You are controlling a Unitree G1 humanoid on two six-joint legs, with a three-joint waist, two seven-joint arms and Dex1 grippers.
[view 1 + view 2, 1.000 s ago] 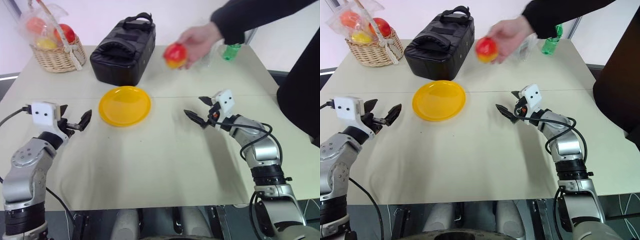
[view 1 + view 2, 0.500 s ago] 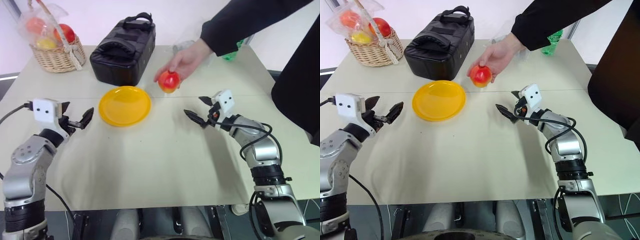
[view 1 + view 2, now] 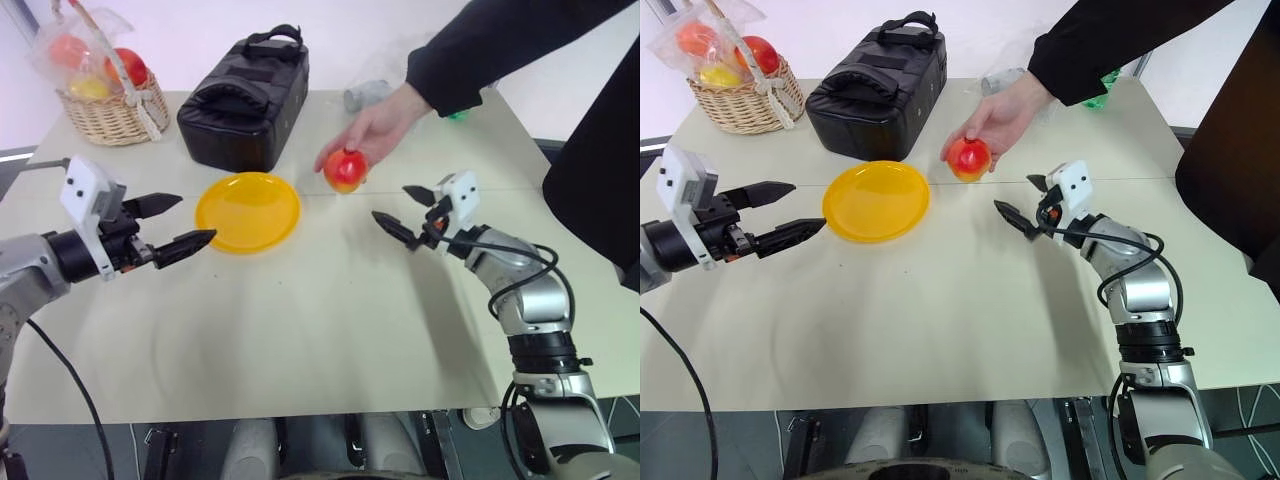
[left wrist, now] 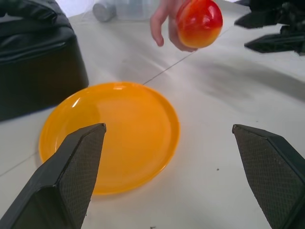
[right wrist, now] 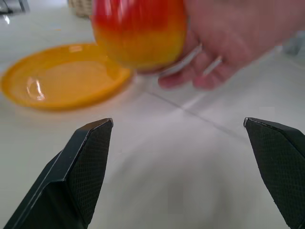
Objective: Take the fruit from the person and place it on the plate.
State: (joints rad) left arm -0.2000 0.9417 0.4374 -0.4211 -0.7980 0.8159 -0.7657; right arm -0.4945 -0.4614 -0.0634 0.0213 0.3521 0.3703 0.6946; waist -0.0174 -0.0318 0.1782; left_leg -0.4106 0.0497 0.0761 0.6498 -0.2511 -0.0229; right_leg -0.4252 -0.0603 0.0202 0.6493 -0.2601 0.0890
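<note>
A person's hand (image 3: 385, 125) in a dark sleeve (image 3: 500, 45) reaches in from the far right. It holds the small red and yellow-orange fruit (image 3: 345, 169) well above the table. The fruit is beside the right rim of the yellow plate (image 3: 247, 212). My right gripper (image 3: 389, 202) stands open a short way to the right of the fruit, nearer to me, with nothing between its fingers. In the right wrist view the fruit (image 5: 139, 31) hangs ahead of those fingers. My left gripper (image 3: 198, 217) is open high over the table, to the left of the plate, and holds nothing.
A black bag (image 3: 245, 90) stands behind the plate. A wicker basket (image 3: 110, 110) of wrapped fruits sits at the far left corner. A clear bottle (image 3: 365, 95) lies behind the hand, and a green bottle (image 3: 460, 113) peeks from under the sleeve.
The person's hand has brought the fruit nearer to me, still well above the table, beside the plate. My left gripper has risen and moved right toward the plate, staying high over the table. The right gripper has barely moved.
</note>
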